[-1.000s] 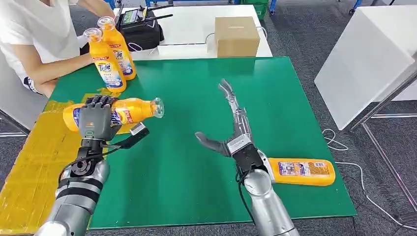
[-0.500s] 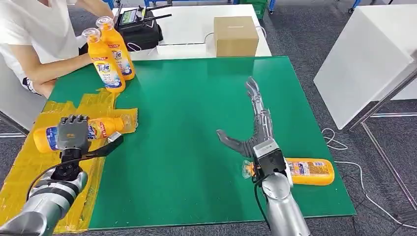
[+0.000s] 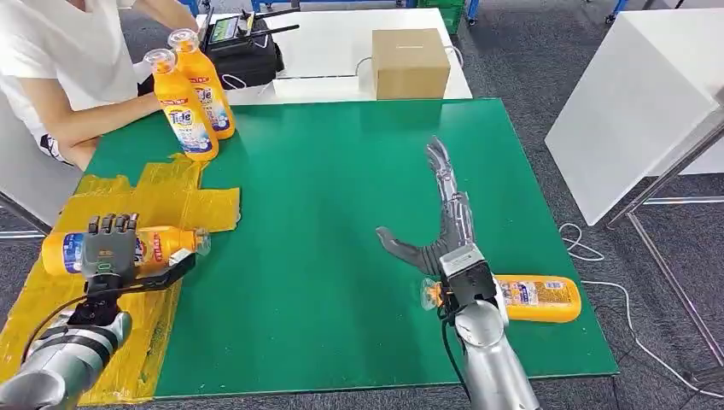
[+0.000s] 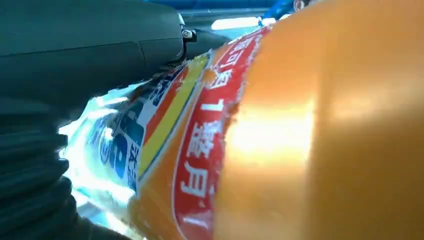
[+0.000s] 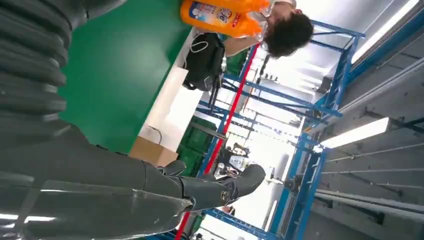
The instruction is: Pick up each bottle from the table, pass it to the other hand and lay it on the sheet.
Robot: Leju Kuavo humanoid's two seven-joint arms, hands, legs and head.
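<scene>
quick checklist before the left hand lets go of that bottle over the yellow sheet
1. Orange detergent bottle held by the left hand: ok, fingers wrap its middle.
2. Bottle over the yellow taped sheet: ok, it lies sideways above the sheet.
3. Bottle resting on the sheet: cannot tell, no view shows contact.
4. Right hand out of the way: ok, it is open above the green mat, far from the sheet.
5. Person's arm away from the drop spot: ok, it is by the two upright orange bottles.
6. Next orange bottle lying on its side available: ok, beside the right wrist.
</scene>
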